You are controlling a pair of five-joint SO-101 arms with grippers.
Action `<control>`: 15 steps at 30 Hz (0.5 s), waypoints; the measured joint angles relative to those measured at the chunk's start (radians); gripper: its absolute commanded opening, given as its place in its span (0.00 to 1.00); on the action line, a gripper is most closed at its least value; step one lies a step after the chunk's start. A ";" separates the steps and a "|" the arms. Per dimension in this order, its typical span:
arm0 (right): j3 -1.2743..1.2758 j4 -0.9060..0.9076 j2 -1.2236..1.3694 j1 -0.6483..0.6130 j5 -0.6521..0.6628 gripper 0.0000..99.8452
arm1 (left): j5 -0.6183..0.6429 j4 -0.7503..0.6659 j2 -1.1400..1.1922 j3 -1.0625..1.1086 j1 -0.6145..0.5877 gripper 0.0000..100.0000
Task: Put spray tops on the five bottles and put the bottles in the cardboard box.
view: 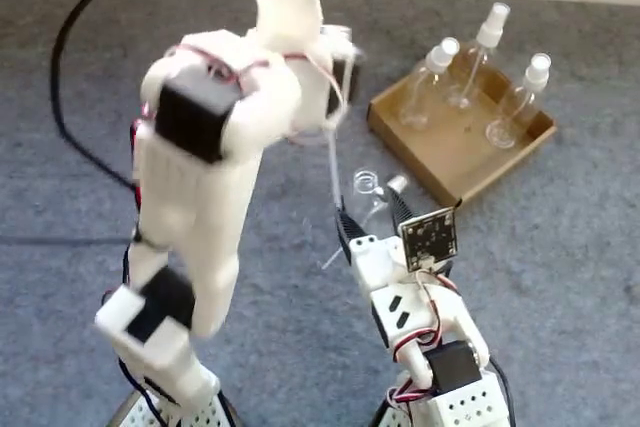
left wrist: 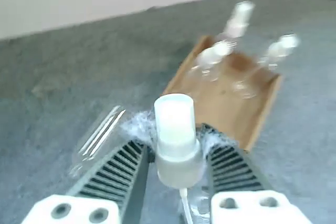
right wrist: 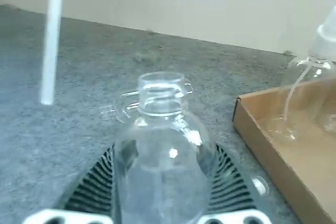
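Observation:
My left gripper (left wrist: 177, 167) is shut on a white spray top (left wrist: 176, 137), held high above the carpet. Its thin dip tube (view: 334, 162) hangs down just beside the open neck of a clear bottle (view: 368, 187). That bottle (right wrist: 160, 150) stands upright, with my right gripper (view: 372, 215) shut around its body. The tube's end (right wrist: 51, 35) hangs to one side of the neck, not inside it. The cardboard box (view: 450, 162) lies at the back right and holds three capped bottles (view: 478, 52). Another uncapped clear bottle (left wrist: 97, 135) lies on its side on the carpet.
Grey carpet (view: 560, 277) covers the whole work surface. A black cable (view: 70, 57) loops at the back left behind the raised left arm (view: 215, 177). A pale wall (right wrist: 210, 3) runs along the far side.

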 measured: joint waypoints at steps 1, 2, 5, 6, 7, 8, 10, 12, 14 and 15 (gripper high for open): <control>0.000 0.000 0.000 -0.002 0.000 0.01 | 0.000 0.000 -0.029 -0.002 0.025 0.00; 0.000 0.000 0.000 -0.002 0.000 0.01 | 0.000 0.000 -0.055 -0.002 0.049 0.00; 0.000 0.000 0.000 -0.008 0.000 0.01 | 0.000 0.002 -0.117 -0.002 0.094 0.00; 0.000 0.000 0.000 -0.008 0.000 0.01 | 0.000 0.002 -0.133 -0.002 0.098 0.00; 0.000 0.000 0.000 -0.008 0.000 0.01 | 0.000 0.002 -0.147 -0.002 0.100 0.00; 0.000 0.000 0.000 -0.008 0.000 0.01 | 0.000 0.002 -0.158 -0.002 0.100 0.00; 0.000 0.000 0.000 -0.008 0.000 0.01 | -0.002 0.002 -0.178 -0.002 0.097 0.00; 0.000 0.000 0.000 -0.008 0.000 0.01 | -0.026 0.002 -0.203 0.003 0.100 0.00; 0.000 0.000 0.000 -0.008 0.000 0.01 | -0.054 0.002 -0.236 0.031 0.107 0.00; 0.000 0.000 0.000 -0.008 0.000 0.01 | -0.066 0.002 -0.261 0.054 0.109 0.00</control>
